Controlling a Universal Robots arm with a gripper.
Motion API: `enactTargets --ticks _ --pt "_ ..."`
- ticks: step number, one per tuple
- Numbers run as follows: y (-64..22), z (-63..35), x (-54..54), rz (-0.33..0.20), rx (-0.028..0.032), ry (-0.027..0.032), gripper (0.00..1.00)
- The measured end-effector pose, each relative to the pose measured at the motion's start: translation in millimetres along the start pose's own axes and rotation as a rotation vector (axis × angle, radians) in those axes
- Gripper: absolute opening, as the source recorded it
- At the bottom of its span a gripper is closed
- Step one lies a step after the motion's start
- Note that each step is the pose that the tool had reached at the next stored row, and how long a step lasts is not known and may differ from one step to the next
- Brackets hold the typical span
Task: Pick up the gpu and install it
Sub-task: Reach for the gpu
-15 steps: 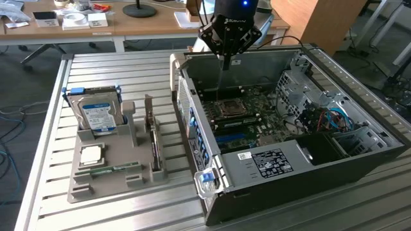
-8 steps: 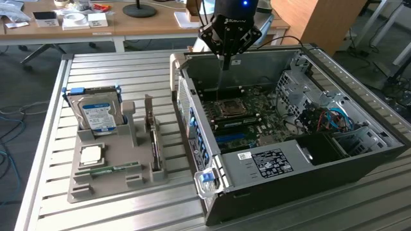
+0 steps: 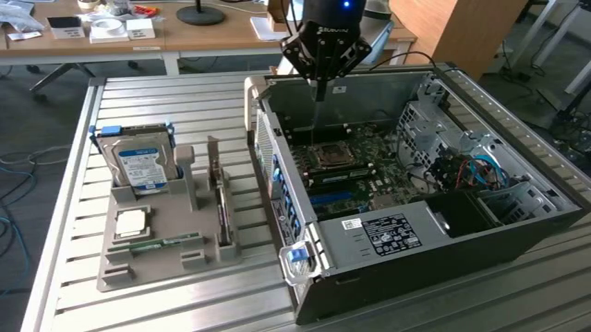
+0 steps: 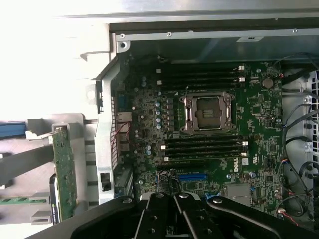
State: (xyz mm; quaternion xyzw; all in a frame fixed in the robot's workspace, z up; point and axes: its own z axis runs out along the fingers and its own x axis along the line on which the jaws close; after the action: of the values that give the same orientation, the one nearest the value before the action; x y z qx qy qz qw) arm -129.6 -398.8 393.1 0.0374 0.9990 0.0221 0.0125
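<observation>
The gpu [image 3: 220,202] stands on edge in a slot of the grey holder tray [image 3: 152,270], left of the computer case in the exterior view. It shows as a thin green card [image 4: 65,174] in the wrist view. My gripper [image 3: 320,88] hangs above the back of the open computer case [image 3: 443,242], well apart from the gpu. Its black fingers [image 4: 164,211] are shut together with nothing between them. Below them lies the green motherboard [image 4: 259,124] with its empty processor socket [image 4: 208,112] and a blue card slot [image 4: 193,177].
The holder tray also carries a silver hard drive with a blue-white label [image 3: 143,164], a processor chip [image 3: 131,221] and a narrow RAM stick [image 3: 162,243]. Cables and drive cages [image 3: 471,173] crowd the case's right side. A wooden desk with small items [image 3: 111,31] stands behind.
</observation>
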Motion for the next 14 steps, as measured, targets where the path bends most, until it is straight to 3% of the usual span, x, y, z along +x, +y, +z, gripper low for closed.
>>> enactTargets --ticks 14 --pt "-0.2 0.0 3.1 0.0 -0.0001 -0.0001 0.11"
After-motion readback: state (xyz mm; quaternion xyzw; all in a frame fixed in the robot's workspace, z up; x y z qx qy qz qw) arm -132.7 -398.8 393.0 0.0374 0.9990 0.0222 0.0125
